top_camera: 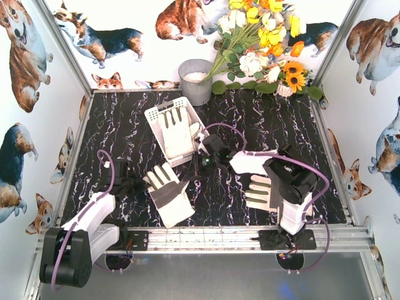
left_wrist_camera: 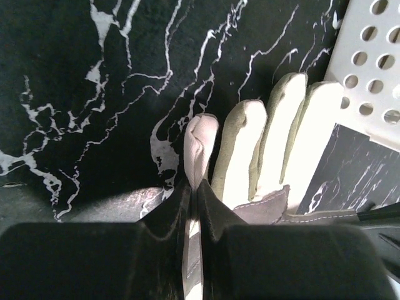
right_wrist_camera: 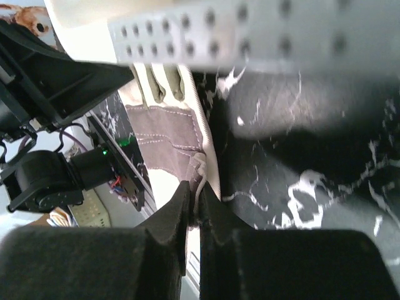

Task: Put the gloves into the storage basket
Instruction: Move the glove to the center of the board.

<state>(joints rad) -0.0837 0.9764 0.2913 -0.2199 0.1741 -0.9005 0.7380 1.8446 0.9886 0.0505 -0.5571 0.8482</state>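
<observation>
Left gripper (left_wrist_camera: 192, 187): jaws pressed together on outermost finger of middle glove (top_camera: 170, 195). That glove lies flat on table (top_camera: 250, 119), near centre, fingers pointing far-left. Storage basket (top_camera: 153, 115) just beyond it, far of centre; second glove (top_camera: 176, 132) lies inside. Right gripper (right_wrist_camera: 195, 203): jaws clamped on fold at middle glove's right edge, beside grey patch. Third glove (top_camera: 257, 190) right of centre, flat on table, partly under right arm (top_camera: 294, 187).
</observation>
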